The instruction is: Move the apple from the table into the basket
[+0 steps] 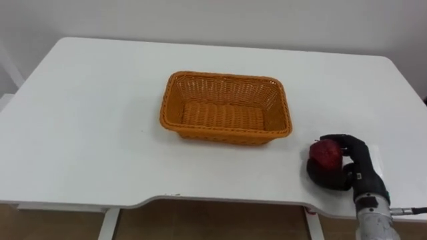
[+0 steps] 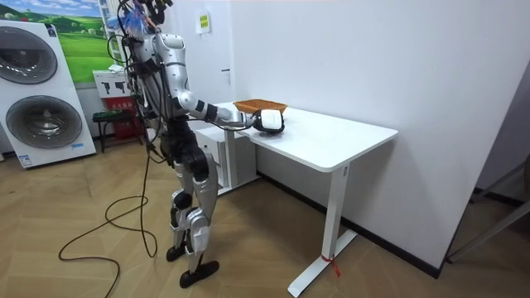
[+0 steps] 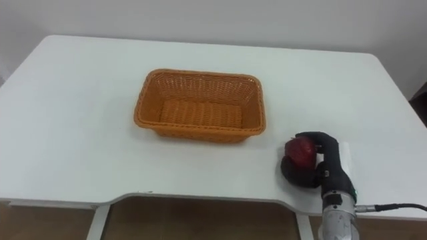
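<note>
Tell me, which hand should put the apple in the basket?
The right hand: its fingers are curled round the red apple, by the table's front edge, just right of the orange basket. Likely it need only lift and swing left.

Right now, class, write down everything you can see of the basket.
The basket is rectangular, woven of orange-brown wicker-like strands, with sloping walls, a thicker rim and a flat bottom. It stands upright on the white table, about mid-table, a long side toward the robot. Its inside shows bare weave with nothing in it. Only the table touches it; the apple, held in the right hand, is apart from it, to its right.
</note>
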{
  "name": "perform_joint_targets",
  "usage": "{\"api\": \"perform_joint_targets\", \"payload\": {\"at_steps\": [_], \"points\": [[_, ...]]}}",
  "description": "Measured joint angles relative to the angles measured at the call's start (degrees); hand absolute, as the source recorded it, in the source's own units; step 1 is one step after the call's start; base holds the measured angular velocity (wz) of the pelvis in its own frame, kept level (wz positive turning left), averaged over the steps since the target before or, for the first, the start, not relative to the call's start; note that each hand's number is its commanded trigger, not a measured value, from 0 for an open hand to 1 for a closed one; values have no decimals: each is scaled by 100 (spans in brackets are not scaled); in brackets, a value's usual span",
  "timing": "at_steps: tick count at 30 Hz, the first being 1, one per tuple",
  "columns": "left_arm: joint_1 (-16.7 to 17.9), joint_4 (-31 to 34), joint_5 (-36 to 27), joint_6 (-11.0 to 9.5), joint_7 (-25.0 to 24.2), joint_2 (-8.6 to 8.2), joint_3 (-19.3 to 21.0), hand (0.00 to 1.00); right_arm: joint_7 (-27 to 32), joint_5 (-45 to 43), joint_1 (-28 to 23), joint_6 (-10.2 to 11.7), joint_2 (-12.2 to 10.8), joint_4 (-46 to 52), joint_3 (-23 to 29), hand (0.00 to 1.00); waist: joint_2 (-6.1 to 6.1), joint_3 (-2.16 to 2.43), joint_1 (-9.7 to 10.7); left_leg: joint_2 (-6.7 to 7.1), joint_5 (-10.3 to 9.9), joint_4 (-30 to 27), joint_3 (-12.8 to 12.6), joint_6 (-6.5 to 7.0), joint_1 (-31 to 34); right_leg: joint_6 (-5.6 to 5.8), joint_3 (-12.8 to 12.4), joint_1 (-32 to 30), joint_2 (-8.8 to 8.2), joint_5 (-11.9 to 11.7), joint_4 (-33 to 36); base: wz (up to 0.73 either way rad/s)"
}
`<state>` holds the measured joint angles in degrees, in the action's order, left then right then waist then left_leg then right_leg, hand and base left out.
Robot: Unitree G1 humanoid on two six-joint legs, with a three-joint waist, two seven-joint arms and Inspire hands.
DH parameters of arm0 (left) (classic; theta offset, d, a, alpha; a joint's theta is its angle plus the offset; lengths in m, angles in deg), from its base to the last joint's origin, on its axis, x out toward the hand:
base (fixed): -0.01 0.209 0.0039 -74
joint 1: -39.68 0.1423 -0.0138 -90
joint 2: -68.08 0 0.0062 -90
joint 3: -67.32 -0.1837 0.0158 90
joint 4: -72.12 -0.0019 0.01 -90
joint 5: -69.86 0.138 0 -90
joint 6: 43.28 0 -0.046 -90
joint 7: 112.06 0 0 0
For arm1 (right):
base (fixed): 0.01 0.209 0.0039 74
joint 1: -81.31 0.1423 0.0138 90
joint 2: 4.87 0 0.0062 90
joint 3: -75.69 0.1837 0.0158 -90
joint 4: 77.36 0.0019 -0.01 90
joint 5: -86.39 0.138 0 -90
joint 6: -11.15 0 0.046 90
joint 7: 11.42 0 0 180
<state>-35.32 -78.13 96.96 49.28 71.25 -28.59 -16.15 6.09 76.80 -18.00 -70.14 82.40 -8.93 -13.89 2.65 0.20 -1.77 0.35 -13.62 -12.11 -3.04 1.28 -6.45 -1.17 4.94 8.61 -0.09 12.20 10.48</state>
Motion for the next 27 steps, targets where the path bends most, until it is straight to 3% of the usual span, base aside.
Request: {"api": "perform_joint_targets", "payload": {"at_steps": [3, 10, 18, 27], "points": [[-10, -5, -28, -1, 2, 0, 0, 0, 18, 74, 1, -7, -3, 41, 56, 100, -6, 20, 7, 9, 3, -18, -1, 3, -7, 0, 0, 6, -2, 0, -14, 0], [-47, -10, -59, -19, 5, 1, -1, 0, 277, 229, 32, -5, -2, 383, 104, 100, 22, -14, 0, 8, 7, 3, -1, 3, -25, 1, 12, 31, -3, 0, -29, 0], [26, 0, -50, -1, 0, -1, -3, 0, 485, -38, 25, -6, 12, 1920, 165, 100, 73, -24, -8, 5, 7, -2, -61, 3, 77, 1, -18, -144, 0, 0, 19, -4], [39, 1, -71, 3, -14, -4, -93, 0, 428, -55, 39, -70, 12, 2058, 130, 100, 74, -22, -52, -4, 7, -19, -69, 3, 71, 1, -17, -136, 6, 0, 24, 0]]}}
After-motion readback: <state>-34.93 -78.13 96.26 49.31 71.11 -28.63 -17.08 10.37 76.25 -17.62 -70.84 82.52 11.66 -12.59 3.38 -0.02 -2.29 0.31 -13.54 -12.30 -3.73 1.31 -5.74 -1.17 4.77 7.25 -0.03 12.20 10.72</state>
